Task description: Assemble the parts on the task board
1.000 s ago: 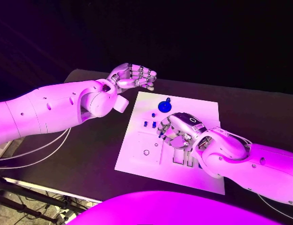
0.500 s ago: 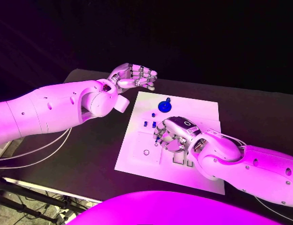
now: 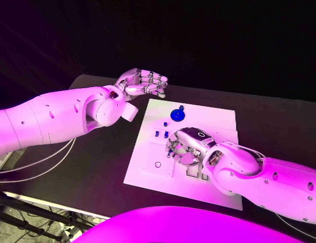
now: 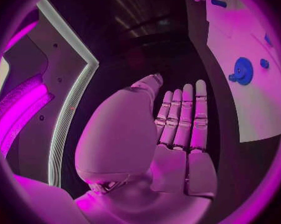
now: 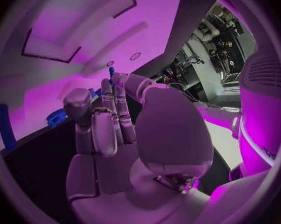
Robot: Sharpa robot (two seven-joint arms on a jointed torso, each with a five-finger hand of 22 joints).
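The white task board [image 3: 152, 174] lies mid-table. A blue gear [image 3: 178, 114] sits near its far edge, with small blue parts [image 3: 160, 134] to its near left. My right hand [image 3: 188, 146] hovers low over the board's middle, fingers pointing down at it. A small blue part [image 5: 111, 71] shows at its fingertips [image 5: 107, 83], apparently pinched. The gear [image 5: 56, 117] and a blue peg [image 5: 5, 127] lie beside that hand. My left hand [image 3: 142, 83] hangs above the table past the board's far left corner, loosely curled, palm [image 4: 177, 159] bare. The gear [image 4: 241, 70] is also seen beside it.
Slots and recesses [image 3: 194, 172] mark the board's near half, partly under my right forearm. Black table [image 3: 100, 157] surrounds the board, with wide room on its left side. Cables [image 3: 34, 167] hang off the table's left edge.
My right hand has slid a little toward me and leftward over the board, the small blue part moving with its fingertips. The left hand has stayed where it was.
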